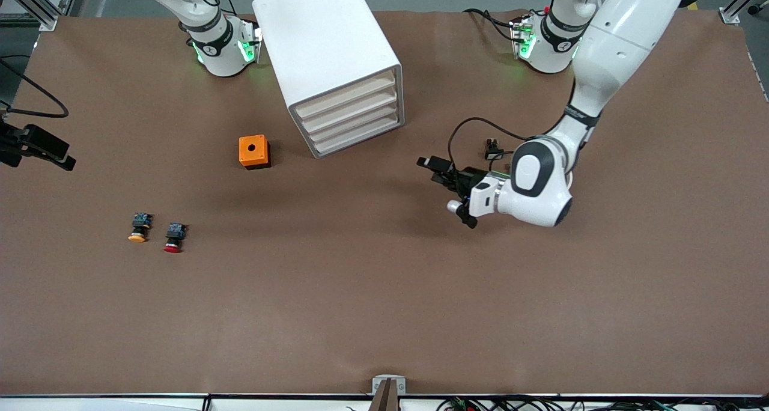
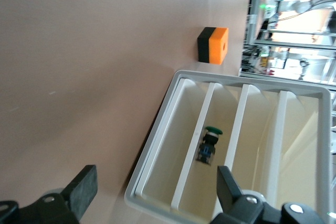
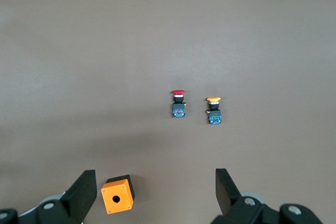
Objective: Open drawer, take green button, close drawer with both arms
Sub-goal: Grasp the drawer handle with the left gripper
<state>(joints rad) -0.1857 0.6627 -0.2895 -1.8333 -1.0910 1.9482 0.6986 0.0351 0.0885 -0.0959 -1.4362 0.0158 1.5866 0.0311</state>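
Button [image 2: 209, 150]: round green mushroom cap, black-and-blue body, lying on its side in one drawer [image 2: 191, 182] of the white cabinet [image 1: 327, 56] (seen in the left wrist view only). Left gripper [image 1: 444, 173]: jaws spread wide, holding nothing, in front of the cabinet. Right gripper [image 3: 152, 192]: fingers apart, empty, above the orange box [image 1: 253, 151].

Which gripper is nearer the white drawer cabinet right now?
Left. The left gripper hangs in front of the cabinet's drawer fronts, open. The right gripper is at the left edge of the front view, above the orange box.
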